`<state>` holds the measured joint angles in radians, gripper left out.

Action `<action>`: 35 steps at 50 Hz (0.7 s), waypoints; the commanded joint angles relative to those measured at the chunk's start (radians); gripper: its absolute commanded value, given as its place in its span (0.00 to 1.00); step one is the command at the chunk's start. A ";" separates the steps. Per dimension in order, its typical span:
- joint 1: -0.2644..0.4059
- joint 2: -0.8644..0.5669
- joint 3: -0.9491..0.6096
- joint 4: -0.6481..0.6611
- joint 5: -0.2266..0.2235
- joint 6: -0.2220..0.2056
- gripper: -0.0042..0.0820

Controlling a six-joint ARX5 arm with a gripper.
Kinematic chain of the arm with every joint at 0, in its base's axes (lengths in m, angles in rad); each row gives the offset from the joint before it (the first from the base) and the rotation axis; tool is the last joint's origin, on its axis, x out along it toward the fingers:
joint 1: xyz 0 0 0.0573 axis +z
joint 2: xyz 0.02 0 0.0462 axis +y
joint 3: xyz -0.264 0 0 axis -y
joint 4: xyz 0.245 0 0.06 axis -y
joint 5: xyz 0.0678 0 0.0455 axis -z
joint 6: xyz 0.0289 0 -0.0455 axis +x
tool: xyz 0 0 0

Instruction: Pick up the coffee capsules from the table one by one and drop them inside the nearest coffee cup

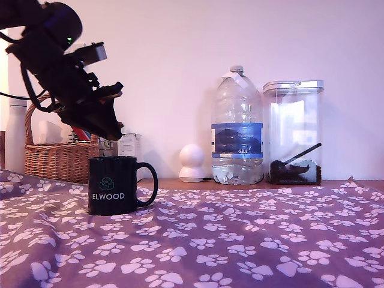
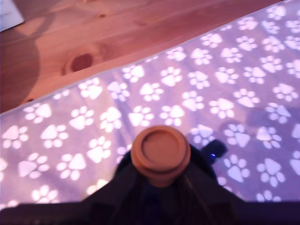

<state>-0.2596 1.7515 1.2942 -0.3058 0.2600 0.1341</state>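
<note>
My claw (image 1: 105, 123) hangs in the air just above the black coffee cup (image 1: 114, 185), not touching it, with the arm reaching in from the exterior view's left. From the wrist view I can see the claw clenched on one brown coffee capsule (image 2: 161, 152), its round flat face turned toward the camera and the dark fingers (image 2: 133, 187) closing in around its body. In the exterior view the capsule itself is hidden by the claw. The cup stands upright below the claw on the worktop (image 1: 252, 240) (covered by a purple cloth with white paw prints), its handle pointing to the exterior view's right and the white word ELWOOD facing me. Behind the claw, against the wall, sits a wicker basket (image 1: 57, 157). Well off to the exterior view's right of the claw stand a small white round object (image 1: 193, 162), a large clear water bottle (image 1: 237, 129) and a clear lidded container (image 1: 294, 132).
</note>
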 commanded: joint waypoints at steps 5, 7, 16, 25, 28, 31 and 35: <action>-0.003 0.029 0.011 -0.039 -0.007 -0.003 0.14; -0.003 0.029 0.011 -0.053 -0.008 -0.003 0.14; -0.003 0.029 0.011 -0.077 -0.007 -0.003 0.14; -0.003 0.029 0.011 -0.095 -0.007 -0.003 0.14; -0.003 0.029 0.011 -0.096 -0.007 -0.003 0.14; -0.003 0.029 0.011 -0.098 -0.007 -0.003 0.14; -0.003 0.029 0.011 -0.104 -0.007 -0.003 0.22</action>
<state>-0.2600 1.7561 1.3098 -0.4091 0.2531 0.1341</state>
